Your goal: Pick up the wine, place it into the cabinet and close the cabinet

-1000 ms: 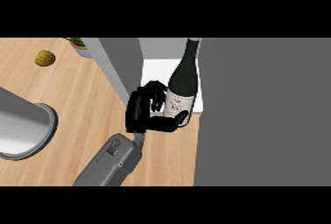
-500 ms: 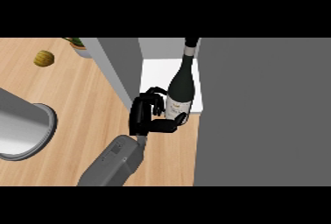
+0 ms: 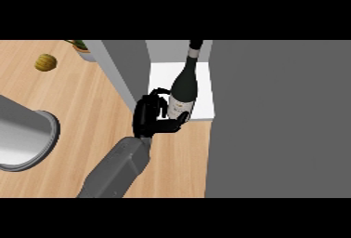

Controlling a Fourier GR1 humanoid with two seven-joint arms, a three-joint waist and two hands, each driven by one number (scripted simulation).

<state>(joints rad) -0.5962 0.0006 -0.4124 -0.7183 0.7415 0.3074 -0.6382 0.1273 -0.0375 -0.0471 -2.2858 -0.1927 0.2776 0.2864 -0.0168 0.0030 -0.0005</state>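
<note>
The wine bottle (image 3: pixel 184 88) is dark with a pale label and leans with its neck toward the far side, over the white floor of the cabinet (image 3: pixel 162 74). My left hand (image 3: pixel 152 116) is shut on the bottle's lower part from the left, its thumb under the label. The bottle's base is hidden behind the hand, so I cannot tell whether it rests on the shelf. A broad grey panel (image 3: pixel 277 118) of the cabinet fills the right side. My right hand does not show.
A large grey round vessel (image 3: pixel 21 139) sits at the left edge of the wooden counter (image 3: pixel 82 102). A small yellow-brown round thing (image 3: pixel 46 62) and a potted plant (image 3: pixel 81 46) lie at the far left. The cabinet's grey side wall (image 3: pixel 126 69) stands just left of the hand.
The left hand has carried the bottle a little farther away and to the left, deeper over the cabinet's white floor. The forearm followed.
</note>
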